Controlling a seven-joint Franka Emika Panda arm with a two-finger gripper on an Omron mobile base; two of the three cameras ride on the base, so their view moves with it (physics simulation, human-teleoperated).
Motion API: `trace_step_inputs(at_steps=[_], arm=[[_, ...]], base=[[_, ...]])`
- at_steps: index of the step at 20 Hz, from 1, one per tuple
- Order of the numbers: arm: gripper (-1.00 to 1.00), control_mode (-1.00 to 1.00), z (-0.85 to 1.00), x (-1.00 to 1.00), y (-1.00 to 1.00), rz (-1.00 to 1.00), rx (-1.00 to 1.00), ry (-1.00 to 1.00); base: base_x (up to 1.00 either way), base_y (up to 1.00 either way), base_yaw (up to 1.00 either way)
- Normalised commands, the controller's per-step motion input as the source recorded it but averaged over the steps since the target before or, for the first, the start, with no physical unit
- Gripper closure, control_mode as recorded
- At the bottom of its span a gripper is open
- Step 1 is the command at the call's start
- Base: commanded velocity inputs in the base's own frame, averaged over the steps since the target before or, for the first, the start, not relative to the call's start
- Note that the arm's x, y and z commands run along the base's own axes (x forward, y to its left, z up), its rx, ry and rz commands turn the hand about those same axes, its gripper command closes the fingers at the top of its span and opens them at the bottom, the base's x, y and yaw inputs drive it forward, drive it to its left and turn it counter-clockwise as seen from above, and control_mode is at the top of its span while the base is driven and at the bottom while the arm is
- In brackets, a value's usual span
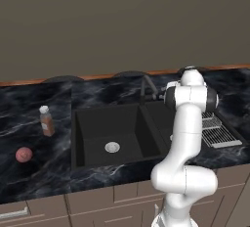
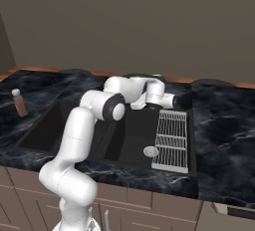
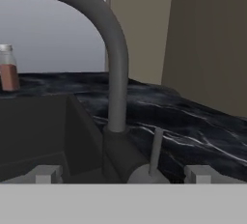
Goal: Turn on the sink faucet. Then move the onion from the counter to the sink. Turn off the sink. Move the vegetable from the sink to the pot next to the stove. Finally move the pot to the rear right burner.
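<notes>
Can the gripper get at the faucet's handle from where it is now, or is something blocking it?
Probably yes. The open gripper sits right at the slim black faucet, its thin grey lever standing between the jaws with nothing in between. The white-capped brown bottle is well off to the side.

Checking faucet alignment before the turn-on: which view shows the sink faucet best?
Hand view: the sink faucet stands close up, its curved neck, base and thin lever clear. Left base view shows it small, beside the arm at the sink's back edge. In the right base view the arm covers it.
</notes>
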Motion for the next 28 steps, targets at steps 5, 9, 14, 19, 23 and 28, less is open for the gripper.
trace_step_inputs(at_steps=[5,9,14,19,23,28], arm=[[-1.0,-1.0,-0.01,0.07,0.01,0.0,0.0,0.0],[-1.0,-1.0,-0.02,0.11,0.03,0.0,0.0,0.0],[-1.0,-1.0,-0.01,0.08,0.01,0.0,0.0,0.0],[-1.0,-1.0,0.0,0.03,0.0,0.0,0.0,0.0],[-1.0,-1.0,-0.02,0.07,0.01,0.0,0.0,0.0],[-1.0,-1.0,-0.02,0.04,0.0,0.0,0.0,0.0]], base=[[0.0,0.0,0.0],[0.0,0.0,0.0],[0.0,0.0,0.0],[0.0,0.0,0.0],[0.0,0.0,0.0],[0.0,0.0,0.0]])
